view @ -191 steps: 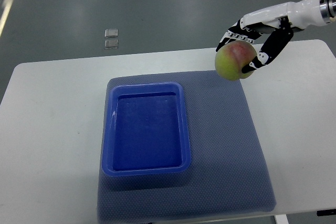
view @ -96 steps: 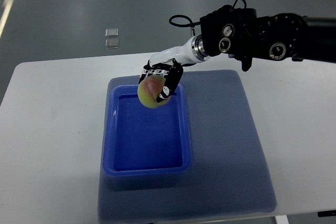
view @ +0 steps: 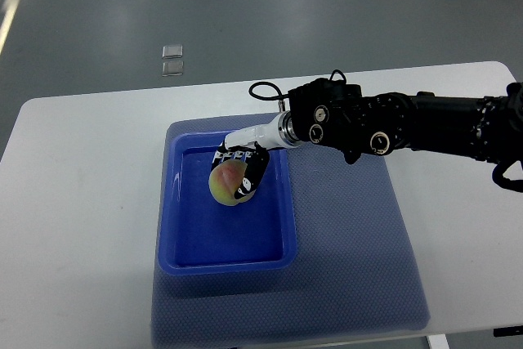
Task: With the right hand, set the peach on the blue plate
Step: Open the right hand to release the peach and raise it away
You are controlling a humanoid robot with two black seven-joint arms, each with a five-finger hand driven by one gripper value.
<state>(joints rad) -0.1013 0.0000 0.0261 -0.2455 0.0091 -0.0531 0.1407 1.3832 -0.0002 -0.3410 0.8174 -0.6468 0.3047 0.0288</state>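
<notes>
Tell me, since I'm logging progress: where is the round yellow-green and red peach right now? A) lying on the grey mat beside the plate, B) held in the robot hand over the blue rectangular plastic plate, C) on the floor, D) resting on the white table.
B: the right robot hand grips the peach inside the blue plate's outline.

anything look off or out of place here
Nothing stands out. The right hand holds the peach over the upper part of the blue plate, which sits square on the grey mat on the white table. No spill or damage shows.
</notes>
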